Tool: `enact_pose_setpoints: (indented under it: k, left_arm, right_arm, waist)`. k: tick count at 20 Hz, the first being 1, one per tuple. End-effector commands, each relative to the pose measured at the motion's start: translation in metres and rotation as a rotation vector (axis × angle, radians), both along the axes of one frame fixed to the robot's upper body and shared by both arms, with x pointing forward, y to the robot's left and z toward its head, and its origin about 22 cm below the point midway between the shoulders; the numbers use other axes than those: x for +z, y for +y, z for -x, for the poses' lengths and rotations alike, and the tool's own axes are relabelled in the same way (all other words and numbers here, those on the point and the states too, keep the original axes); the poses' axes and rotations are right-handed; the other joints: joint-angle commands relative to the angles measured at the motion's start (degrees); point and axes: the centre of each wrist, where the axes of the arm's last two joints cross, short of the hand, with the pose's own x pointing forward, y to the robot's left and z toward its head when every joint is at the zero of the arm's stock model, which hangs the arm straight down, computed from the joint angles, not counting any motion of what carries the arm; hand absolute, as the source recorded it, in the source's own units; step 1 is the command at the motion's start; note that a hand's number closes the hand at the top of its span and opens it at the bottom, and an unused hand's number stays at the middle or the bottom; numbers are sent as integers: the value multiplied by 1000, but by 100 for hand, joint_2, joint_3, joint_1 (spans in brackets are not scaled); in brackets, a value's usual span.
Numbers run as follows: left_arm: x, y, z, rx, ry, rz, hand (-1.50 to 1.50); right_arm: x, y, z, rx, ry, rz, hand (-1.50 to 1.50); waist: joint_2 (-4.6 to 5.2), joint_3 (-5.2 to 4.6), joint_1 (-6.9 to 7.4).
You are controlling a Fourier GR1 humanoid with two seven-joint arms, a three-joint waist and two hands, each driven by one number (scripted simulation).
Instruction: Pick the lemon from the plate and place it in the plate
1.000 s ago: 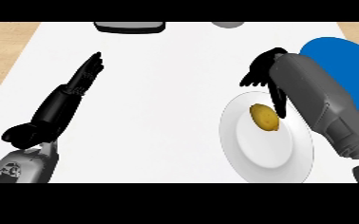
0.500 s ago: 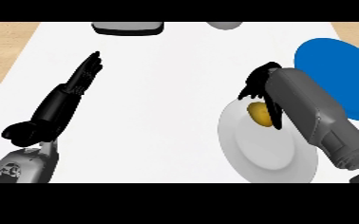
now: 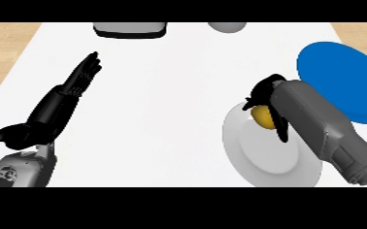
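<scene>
Now our right hand (image 3: pixel 267 93) curls its fingers around the lemon (image 3: pixel 263 117), which sits at the eleven o'clock edge of the white plate (image 3: pixel 261 157), partly hidden under our palm. At two o'clock from that plate lies the blue plate (image 3: pixel 337 75), just beside our forearm. Our left hand (image 3: pixel 66 99) rests at nine o'clock on the counter (image 3: pixel 172 87), fingers straight and holding nothing.

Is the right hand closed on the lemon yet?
Not yet: the right hand curls over the lemon, fingers down its sides, above the white plate. Lift-off cannot be told.
</scene>
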Motion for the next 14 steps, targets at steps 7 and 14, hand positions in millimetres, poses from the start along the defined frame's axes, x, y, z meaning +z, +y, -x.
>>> enact_pose_setpoints:
  k: [7, 14]
  left_arm:
    - [11, 1, -2, -3, 2, -18, 0]
    - [-9, -24, 1, 6, 11, 4, 0]
  right_arm:
    - [-46, -12, 39, 79, 220, 0, 150]
    - [-31, 4, 41, 147, 93, -120, 150]
  waist:
    - [166, 113, -18]
    - [165, 109, -57]
